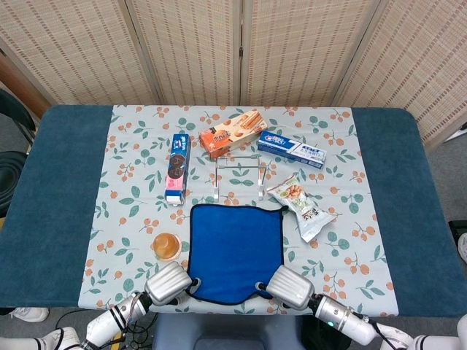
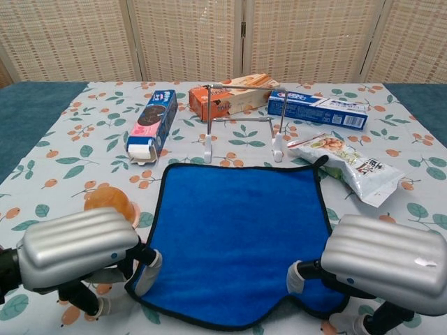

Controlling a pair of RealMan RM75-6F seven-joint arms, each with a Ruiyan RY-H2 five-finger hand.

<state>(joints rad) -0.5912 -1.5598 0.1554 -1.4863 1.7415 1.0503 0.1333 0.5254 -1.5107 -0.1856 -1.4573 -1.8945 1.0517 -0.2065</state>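
Head view: A blue cloth [image 1: 235, 251] lies flat on the flowered tablecloth [image 1: 124, 175] at the near middle of the table [image 1: 55, 189]. The left hand [image 1: 168, 283] sits at the cloth's near left corner, the right hand [image 1: 291, 286] at its near right corner. The near right edge of the cloth is drawn inward and rounded. Just left of the cloth is a small orange jelly cup [image 1: 166, 246]. Beyond the cloth stands a wire rack [image 1: 238, 175]. Left of the rack lies a cookie box [image 1: 177, 168]; behind it an orange biscuit box [image 1: 233, 133] and a toothpaste box [image 1: 291, 149]. A snack bag [image 1: 301, 207] lies just right of the cloth's far right corner.

Chest view: Left hand [image 2: 77, 248] has a fingertip [image 2: 147, 273] on the cloth [image 2: 237, 230] edge; whether it pinches the fabric, cannot tell. Right hand [image 2: 384, 264] has a fingertip [image 2: 295, 277] on the cloth, and the edge bunches beneath it; grasp also unclear. Jelly cup [image 2: 108, 202] just behind the left hand. Rack [image 2: 242, 122], cookie box [image 2: 153, 124] and snack bag [image 2: 350, 165] as above.
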